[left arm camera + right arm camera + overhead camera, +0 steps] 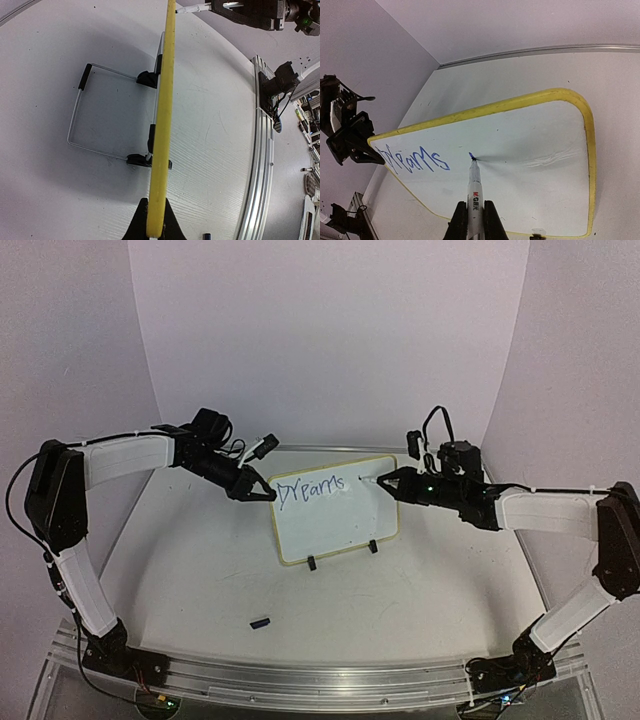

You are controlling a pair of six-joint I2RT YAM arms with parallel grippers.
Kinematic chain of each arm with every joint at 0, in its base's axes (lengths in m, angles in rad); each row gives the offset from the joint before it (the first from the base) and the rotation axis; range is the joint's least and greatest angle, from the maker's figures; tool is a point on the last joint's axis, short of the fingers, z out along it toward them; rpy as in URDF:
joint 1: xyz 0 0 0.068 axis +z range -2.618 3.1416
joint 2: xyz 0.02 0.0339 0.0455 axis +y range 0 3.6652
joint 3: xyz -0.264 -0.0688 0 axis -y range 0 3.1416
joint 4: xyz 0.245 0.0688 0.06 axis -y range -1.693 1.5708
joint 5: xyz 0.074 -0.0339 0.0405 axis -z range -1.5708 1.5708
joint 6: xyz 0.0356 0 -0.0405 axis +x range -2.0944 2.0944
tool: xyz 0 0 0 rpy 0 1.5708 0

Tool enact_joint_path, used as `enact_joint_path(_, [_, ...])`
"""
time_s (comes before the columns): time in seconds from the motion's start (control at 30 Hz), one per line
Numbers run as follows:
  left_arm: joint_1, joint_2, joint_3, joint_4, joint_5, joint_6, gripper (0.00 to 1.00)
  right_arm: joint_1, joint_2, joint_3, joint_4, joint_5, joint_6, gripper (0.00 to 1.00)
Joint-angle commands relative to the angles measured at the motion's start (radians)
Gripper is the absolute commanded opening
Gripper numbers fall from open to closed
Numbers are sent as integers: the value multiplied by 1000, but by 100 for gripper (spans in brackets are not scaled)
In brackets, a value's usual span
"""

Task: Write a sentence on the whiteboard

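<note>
Closeups are showing what overhead is blurring: right gripper [474, 206] clamping marker [474, 187] against whiteboard [530, 135], left gripper [155, 212] pinching its edge.

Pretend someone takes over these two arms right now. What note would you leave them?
Left gripper: shut on the whiteboard's yellow edge, steadying it.
Right gripper: shut on a marker, tip touching the board just right of the writing.
The whiteboard stands propped on its feet on the table.
Done: one blue word, "Dreams", top left.
Left: the rest of the sentence.
A small dark cap-like piece lies on the table nearer the arm bases.
</note>
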Motion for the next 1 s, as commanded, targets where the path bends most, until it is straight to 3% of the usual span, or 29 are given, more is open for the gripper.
enact_joint_path(0.0, [-17,14,18,-54,-45,20,0,-4,14,-20,13,13,17,0])
enact_joint_path(0.63, [-18,20,19,-53,-40,19,0,-3,-76,9,5,-49,8,0])
enact_joint_path(0.97, [-20,24,20,-54,-41,19,0,-3,-33,60,1,-6,-5,0])
